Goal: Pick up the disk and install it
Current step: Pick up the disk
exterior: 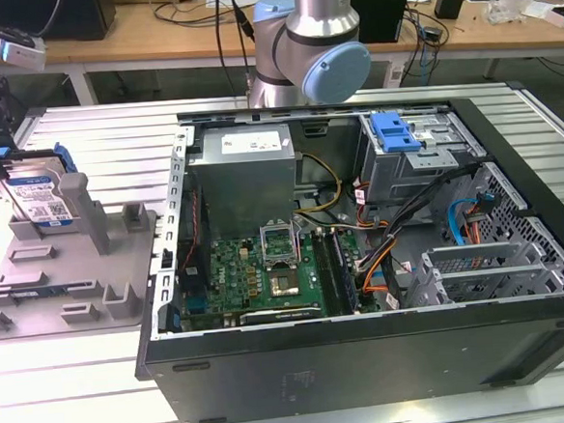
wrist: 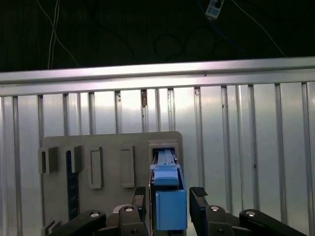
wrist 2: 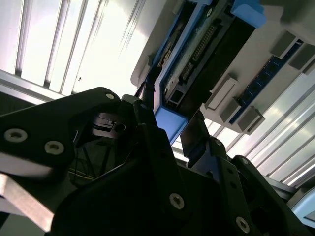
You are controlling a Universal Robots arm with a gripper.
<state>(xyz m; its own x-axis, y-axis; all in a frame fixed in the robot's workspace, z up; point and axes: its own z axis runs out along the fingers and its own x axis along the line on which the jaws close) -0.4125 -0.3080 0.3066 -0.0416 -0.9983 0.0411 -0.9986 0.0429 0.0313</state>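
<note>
blue-framed flat disk [exterior: 41,197] — btwn gripper [wrist: 170,191] fingers [wrist: 199,204]

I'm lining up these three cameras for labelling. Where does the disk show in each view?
Exterior view: the disk stands upright in the grey holder, at the exterior view's left.
First wrist view: the disk edge-on, blue end toward the camera, slotted in the grey holder.
Second wrist view: the disk edge-on, connector side showing, set in the grey holder.
Shared landmark: the grey holder.

disk [exterior: 41,194]: silver metal | bracket [wrist: 170,204]: blue smooth plastic | table [exterior: 82,400]: ribbed shiny metal
</note>
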